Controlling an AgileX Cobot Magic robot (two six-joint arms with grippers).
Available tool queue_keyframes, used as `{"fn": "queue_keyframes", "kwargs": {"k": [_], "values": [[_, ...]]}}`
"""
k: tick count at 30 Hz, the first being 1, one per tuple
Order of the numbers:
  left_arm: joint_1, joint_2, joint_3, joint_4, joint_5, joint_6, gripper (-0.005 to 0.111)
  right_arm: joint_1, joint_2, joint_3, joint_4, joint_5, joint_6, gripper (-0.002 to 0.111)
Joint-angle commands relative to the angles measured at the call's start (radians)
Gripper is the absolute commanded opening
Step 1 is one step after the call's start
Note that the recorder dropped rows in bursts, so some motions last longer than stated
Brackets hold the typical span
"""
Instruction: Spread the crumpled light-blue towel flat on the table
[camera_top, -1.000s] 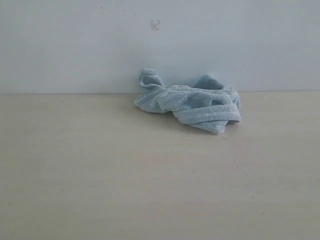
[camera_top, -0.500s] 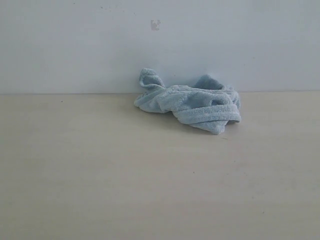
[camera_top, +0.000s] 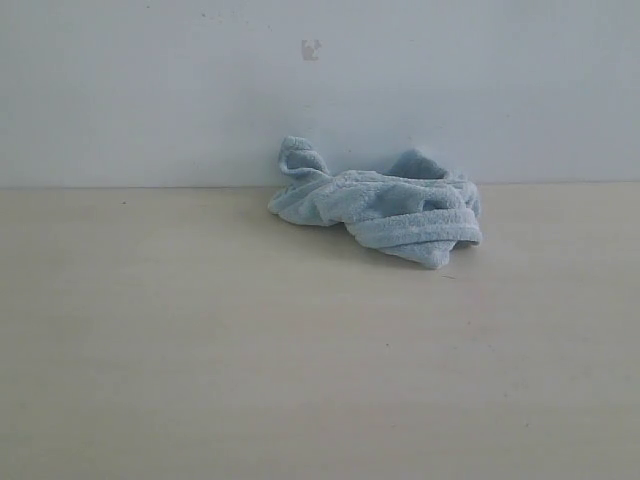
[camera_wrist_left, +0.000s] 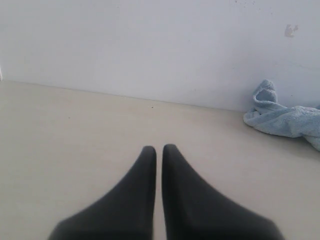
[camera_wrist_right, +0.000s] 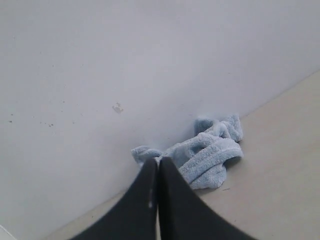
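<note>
The light-blue towel (camera_top: 385, 208) lies crumpled in a heap at the back of the beige table (camera_top: 250, 350), close against the wall. No arm or gripper shows in the exterior view. In the left wrist view my left gripper (camera_wrist_left: 159, 148) is shut and empty over bare table, with an end of the towel (camera_wrist_left: 282, 116) far off to one side. My right gripper (camera_wrist_right: 158, 161) is shut too, holding nothing, and the towel (camera_wrist_right: 205, 152) lies beyond its tips, apart from them. The towel's white label is hidden.
A white-grey wall (camera_top: 320, 90) rises straight behind the towel, with a small mark (camera_top: 311, 49) on it. Bare tabletop stretches in front of the towel and to both sides.
</note>
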Motion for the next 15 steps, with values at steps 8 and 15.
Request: {"fn": "queue_keyframes", "kwargs": {"k": [8,15], "values": [[-0.006,-0.002,0.003,-0.001,-0.005,0.009,0.004,0.000,-0.005,-0.309,-0.024,0.211,-0.661,0.000],[-0.006,-0.002,0.003,-0.001,-0.005,0.009,0.004,0.083,-0.005,-0.373,-0.022,0.373,-0.745,0.000]]}}
